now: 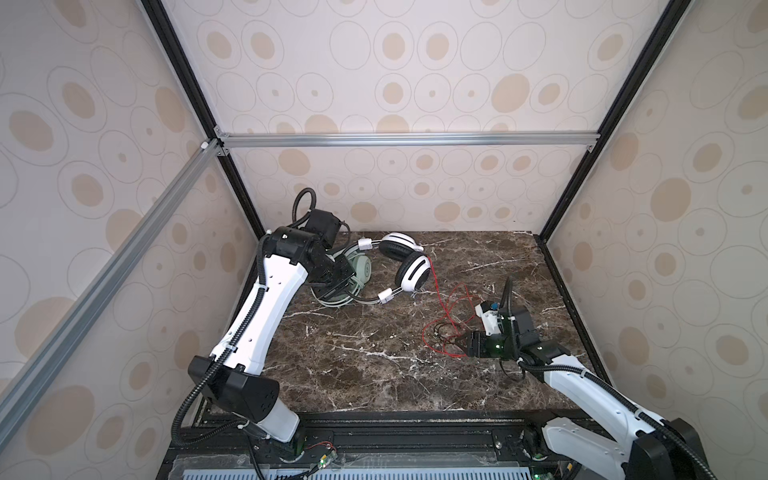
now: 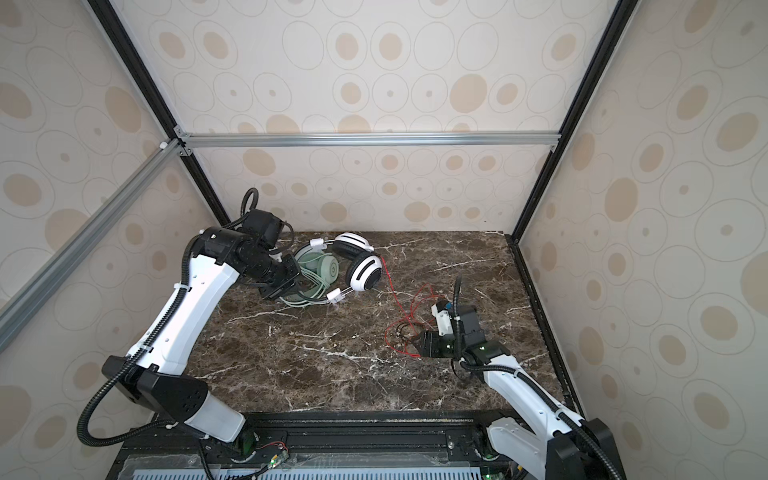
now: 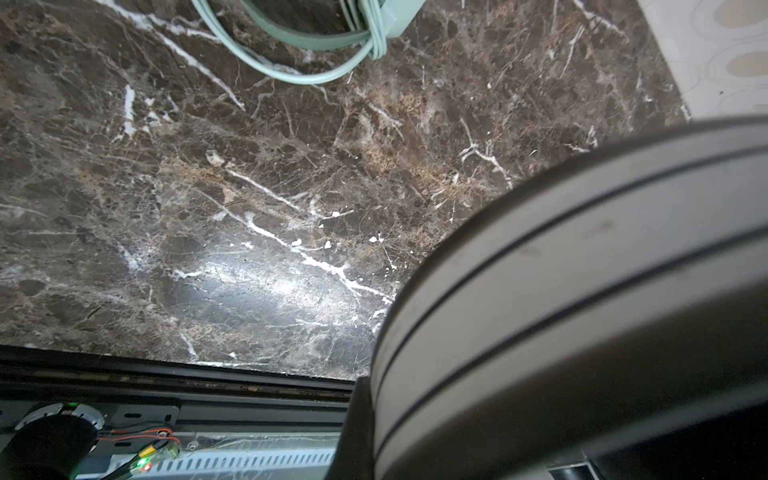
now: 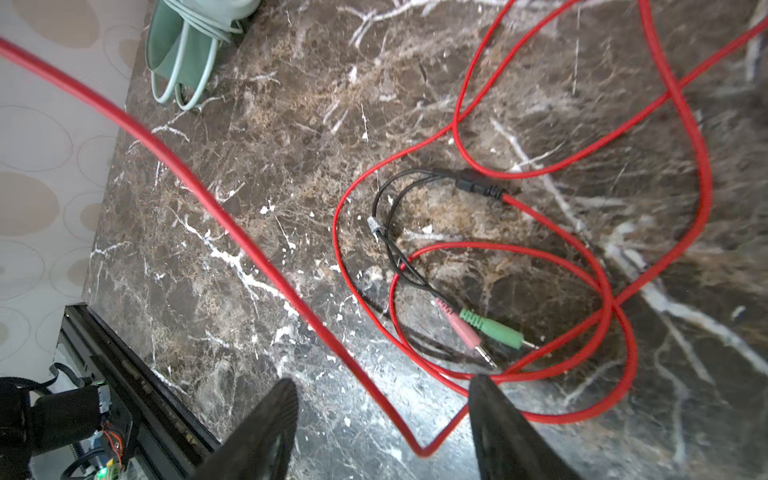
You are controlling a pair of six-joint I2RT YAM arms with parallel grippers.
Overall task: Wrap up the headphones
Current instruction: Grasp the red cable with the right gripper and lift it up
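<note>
Right wrist: R end effector (image 4: 382,384) apart astride thin red cable (image 4: 498,246); L end effector (image 1: 328,291) gripping grey headband.

Bare tabletop (image 1: 353,365) left of red cable (image 4: 614,306)

Polished brown marble look with white veins on the desk (image 1: 374,374), glossy enough to throw back a bright glare. Smooth, shiny white and black plastic on the cups of the white-and-black headset (image 1: 411,272); matt grey on its headband (image 3: 582,270), cut by thin black grooves. Satin mint plastic on the mint-green headset (image 1: 362,266), with a smooth pale green cable (image 3: 307,80). Smooth, slightly glossy finish on the red cable (image 4: 702,174); ribbed soft plastic on the pink plug (image 4: 459,328) and green plug (image 4: 494,330). Matt black, faintly grained fingers (image 4: 266,428) on the right pincer (image 4: 382,399). Brushed bare aluminium on the frame bar (image 1: 407,139); matt paper on the walls (image 1: 415,54).
</note>
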